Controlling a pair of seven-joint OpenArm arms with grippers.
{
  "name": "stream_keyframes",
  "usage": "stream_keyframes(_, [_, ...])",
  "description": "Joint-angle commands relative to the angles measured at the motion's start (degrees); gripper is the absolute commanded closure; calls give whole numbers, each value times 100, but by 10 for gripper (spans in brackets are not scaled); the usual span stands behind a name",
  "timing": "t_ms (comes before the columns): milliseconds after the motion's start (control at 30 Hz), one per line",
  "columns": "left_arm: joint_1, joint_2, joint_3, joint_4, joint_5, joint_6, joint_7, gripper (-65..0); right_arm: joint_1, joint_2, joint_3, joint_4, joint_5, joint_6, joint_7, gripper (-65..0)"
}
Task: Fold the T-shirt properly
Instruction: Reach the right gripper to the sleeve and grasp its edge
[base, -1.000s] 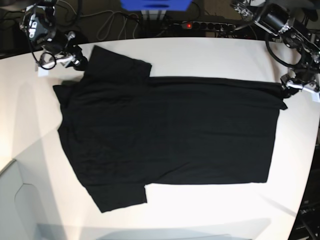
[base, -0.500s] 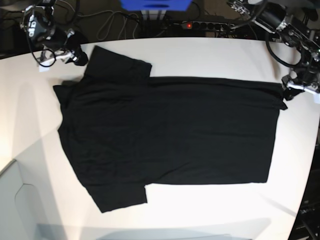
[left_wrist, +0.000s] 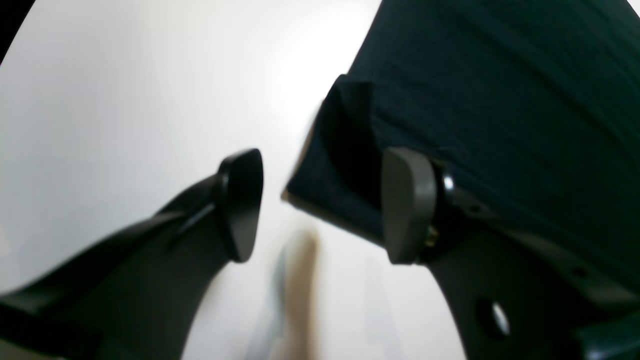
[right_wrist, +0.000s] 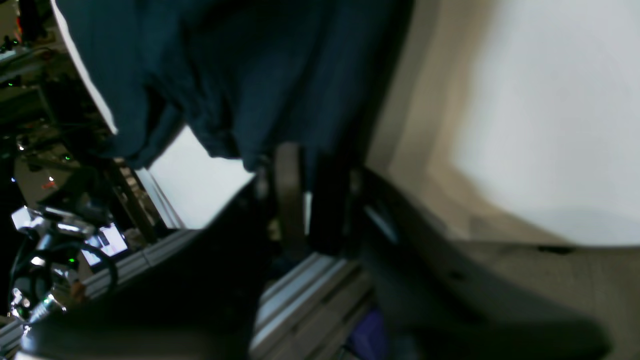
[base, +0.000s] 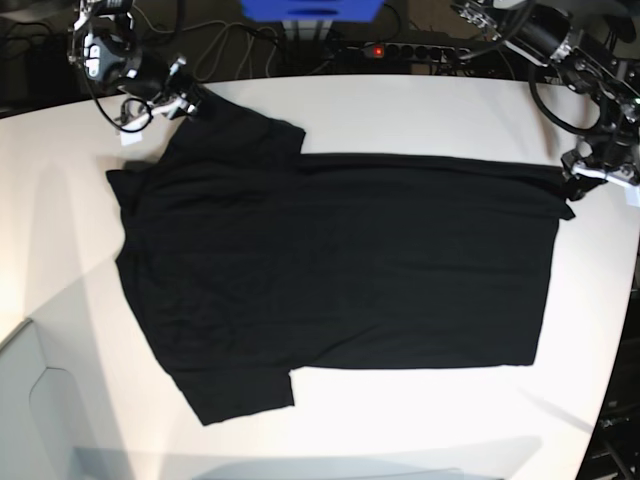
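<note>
One black T-shirt (base: 330, 270) lies spread flat on the white table (base: 420, 420). At its hem corner the left gripper (left_wrist: 320, 207) stands released. Farther back, the right gripper (base: 185, 102) is closing on the sleeve edge.

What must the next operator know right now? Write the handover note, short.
Left claw: open, astride the far hem corner of the T-shirt, not gripping.
Right claw: at the outer edge of the far sleeve, jaws close together; the wrist view is too blurred to confirm a grip.
T-shirt: spread flat on the white table, collar end toward the right arm, hem toward the left arm.
Done: shirt laid out, both claws set on the far edge.
Left: no fold made yet. Probably next: close the left claw, check the right grip, then fold.
</note>
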Motion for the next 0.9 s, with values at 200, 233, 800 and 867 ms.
stream_keyframes(200, [105,-114,-22,137,-81,-4,-116,-363,74,129,4,242,-162,-64,-100,0])
stream_keyframes(233, [114,-114,-22,128,-81,-4,-116,-363,127,129,4,356,-162,-64,-108,0])
stream_keyframes(800, [123,-96,-22,137,-81,-4,-116,-363,1823,-337,-5,1025,-171,-64,-926,0])
stream_keyframes(867, [123,-9,-22,146,-81,-4,-116,-363,2122,-337,-110,770,-171,-64,-908,0])
